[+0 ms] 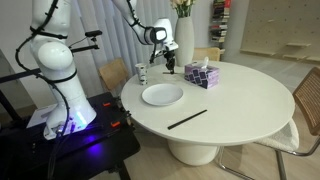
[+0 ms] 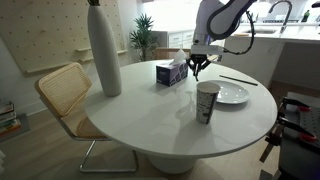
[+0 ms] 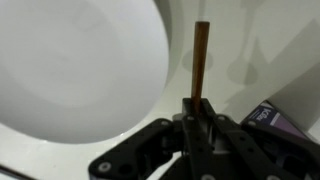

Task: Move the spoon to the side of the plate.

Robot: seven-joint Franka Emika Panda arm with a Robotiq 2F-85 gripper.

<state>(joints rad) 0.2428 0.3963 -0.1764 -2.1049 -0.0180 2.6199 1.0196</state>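
Closest in the wrist view stood the gripper (image 3: pixel 198 108), clamped on one end of the spoon (image 3: pixel 201 60), whose thin handle hung over the bare bench (image 1: pixel 245 95) just beside the rim of the plate (image 3: pixel 70 70). I judged the spoon light, stiff and rather slippery, so a firm hold across the shaft seemed right, because such smooth wood could turn in the grip. Free room lay beside the plate, though the tissue box (image 1: pixel 201 75) stood near and the dark stick (image 1: pixel 187 119) lay toward the bench edge.

Hand (image 1: pixel 172 66) raised beside tissue box (image 1: pixel 202 75), plate (image 1: pixel 162 95) near.
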